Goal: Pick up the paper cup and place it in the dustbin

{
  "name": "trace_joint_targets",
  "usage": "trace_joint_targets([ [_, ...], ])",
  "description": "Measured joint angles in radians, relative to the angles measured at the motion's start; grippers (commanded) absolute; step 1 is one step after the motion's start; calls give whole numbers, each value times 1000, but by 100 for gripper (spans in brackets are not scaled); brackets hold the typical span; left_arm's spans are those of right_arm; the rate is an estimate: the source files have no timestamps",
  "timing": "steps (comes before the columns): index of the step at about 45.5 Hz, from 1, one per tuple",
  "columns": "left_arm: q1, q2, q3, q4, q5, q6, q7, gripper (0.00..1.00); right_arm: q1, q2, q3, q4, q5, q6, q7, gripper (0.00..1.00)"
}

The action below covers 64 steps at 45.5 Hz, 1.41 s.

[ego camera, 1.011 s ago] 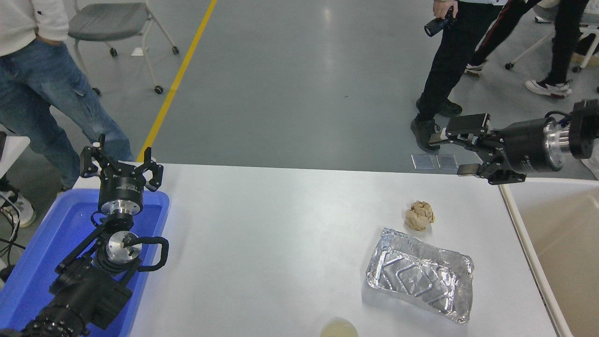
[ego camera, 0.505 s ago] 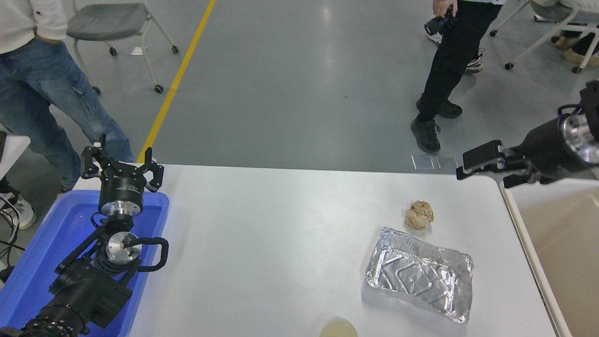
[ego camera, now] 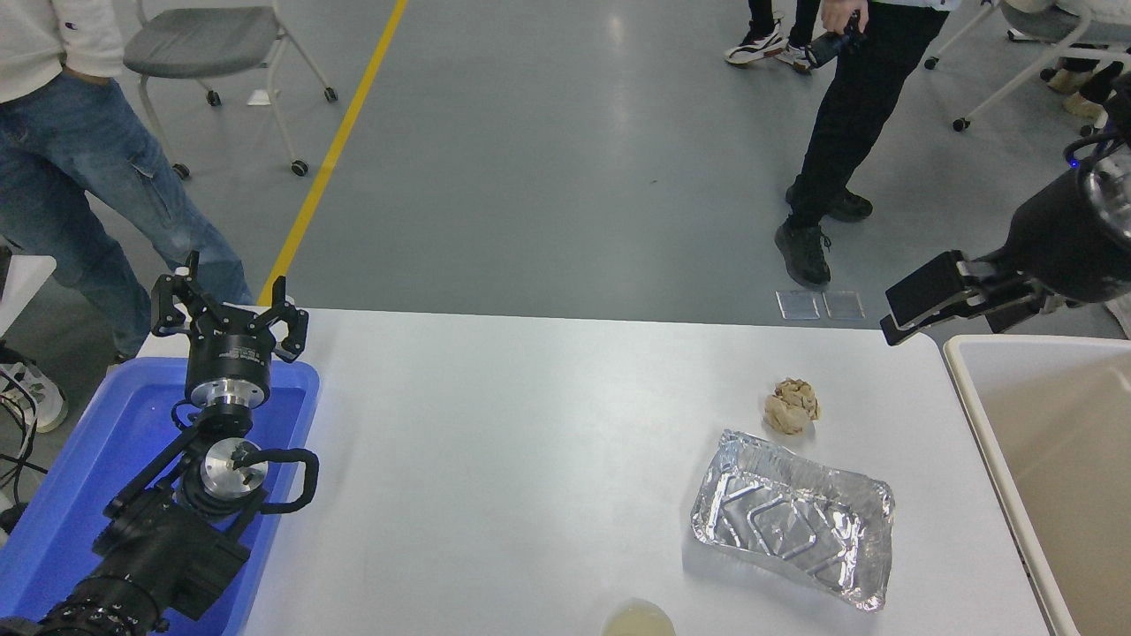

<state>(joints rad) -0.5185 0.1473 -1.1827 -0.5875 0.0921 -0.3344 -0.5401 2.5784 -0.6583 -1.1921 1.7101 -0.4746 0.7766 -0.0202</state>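
Nothing of the task shows as done: the paper cup [ego camera: 639, 618] sits upright on the table [ego camera: 530, 442] at the six o'clock edge of the view, only its pale round rim in sight, untouched and with nothing near it. The dustbin [ego camera: 972, 389] stands off the table's edge at four o'clock, and the part of its beige inside that shows holds nothing. The right pincer [ego camera: 932, 305] hangs in the air at two o'clock, above the table's far corner and just beside the bin's far rim, well apart from the cup; it holds nothing, but whether its jaws stand open or closed cannot be told from this angle. The left pincer [ego camera: 228, 311] is parked at nine o'clock over the blue tray [ego camera: 79, 477], its fingers spread and empty. Between the right arm and the cup lie a crumpled paper ball [ego camera: 793, 406] and a foil tray [ego camera: 793, 519], at about four o'clock, both apart from the cup. Everything is left to do, by my judgement: reach back to the near edge, grip the cup, lift it, carry it over to the bin and let go.
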Motion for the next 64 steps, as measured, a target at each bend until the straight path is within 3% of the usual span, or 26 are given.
trace_joint_targets([
  [23, 0, 0, 0, 0, 0, 0, 0, 99, 131, 24, -188, 32, 191, 8, -7, 100],
  [64, 0, 0, 0, 0, 0, 0, 0, 99, 45, 63, -184, 35, 209, 9, -9, 100],
])
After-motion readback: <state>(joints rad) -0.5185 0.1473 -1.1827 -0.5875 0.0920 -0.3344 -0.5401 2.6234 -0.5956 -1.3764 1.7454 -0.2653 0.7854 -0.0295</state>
